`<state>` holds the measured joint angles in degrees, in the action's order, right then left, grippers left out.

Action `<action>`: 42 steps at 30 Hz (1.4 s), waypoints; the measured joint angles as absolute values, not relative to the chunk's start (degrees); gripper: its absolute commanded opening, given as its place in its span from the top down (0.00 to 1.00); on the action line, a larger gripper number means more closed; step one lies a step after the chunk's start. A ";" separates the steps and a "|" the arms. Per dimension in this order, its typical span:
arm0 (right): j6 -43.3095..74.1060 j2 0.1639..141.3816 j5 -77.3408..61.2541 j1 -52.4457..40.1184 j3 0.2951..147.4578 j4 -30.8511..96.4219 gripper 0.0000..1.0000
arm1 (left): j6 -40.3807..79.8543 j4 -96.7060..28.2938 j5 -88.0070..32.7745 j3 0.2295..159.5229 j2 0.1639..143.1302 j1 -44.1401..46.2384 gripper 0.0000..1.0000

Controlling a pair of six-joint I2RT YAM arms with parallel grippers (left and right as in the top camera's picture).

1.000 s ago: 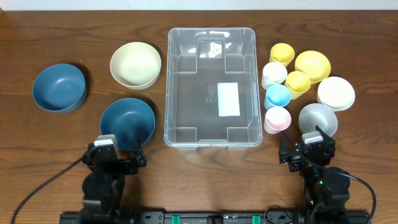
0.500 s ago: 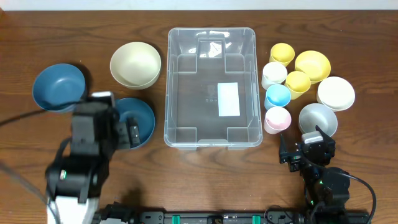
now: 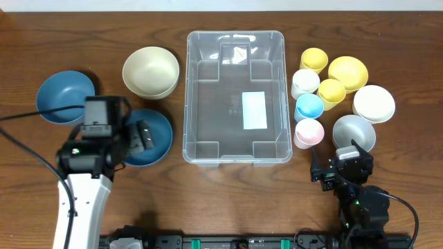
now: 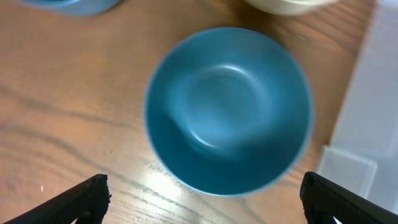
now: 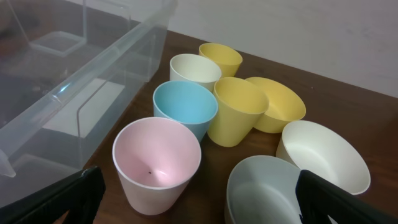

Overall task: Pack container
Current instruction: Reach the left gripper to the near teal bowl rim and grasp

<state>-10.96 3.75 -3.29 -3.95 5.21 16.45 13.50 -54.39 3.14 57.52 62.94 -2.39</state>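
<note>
1. Overhead: My left gripper (image 3: pixel 142 135) hangs over the left part of a dark blue bowl (image 3: pixel 159 135), which sits just beside the container (image 3: pixel 208 83). That large clear plastic bin stands mid-table on the wooden table (image 3: pixel 228 200), with a white label (image 3: pixel 254 111) on its base. A cream bowl (image 3: pixel 151 71) and a second blue bowl (image 3: pixel 64 95) lie to its left. My right gripper (image 3: pixel 339 168) hovers at the near edge, just beside a grey bowl (image 3: pixel 354 130). To the container's right cluster a pink cup (image 3: pixel 309 131), a light blue cup (image 3: pixel 309 106), a white cup (image 3: pixel 305 83), two yellow cups (image 3: pixel 314 59), a yellow bowl (image 3: pixel 348 72) and a white bowl (image 3: pixel 374 103).

2. Left wrist: My left gripper (image 4: pixel 205 193) has its jaws spread wide and grips nothing. The dark blue bowl (image 4: pixel 229 112) lies upright directly below, somewhat blurred. The container (image 4: pixel 373 93) shows along the right edge, close to the bowl.

3. Right wrist: My right gripper (image 5: pixel 199 199) also has its jaws wide apart, with nothing between them. The pink cup (image 5: pixel 157 162) stands nearest, upright, with the light blue cup (image 5: pixel 185 107) just behind it. The grey bowl (image 5: pixel 267 190) and the white bowl (image 5: pixel 320 155) sit to the right. The container (image 5: pixel 81 62) fills the left side, its wall just beside the cups.
</note>
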 measured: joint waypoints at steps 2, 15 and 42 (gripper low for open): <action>-10.96 3.75 -3.29 -3.95 5.21 16.47 0.01 | 14.57 -54.43 2.00 57.49 62.92 -5.67 0.02; -10.96 3.75 -3.29 -3.95 5.21 16.45 0.01 | 16.14 -42.72 -10.76 43.57 62.92 -18.44 0.02; -10.96 3.75 -3.29 -3.95 5.21 16.47 0.01 | 18.57 -25.74 -13.28 33.12 73.25 -20.58 0.80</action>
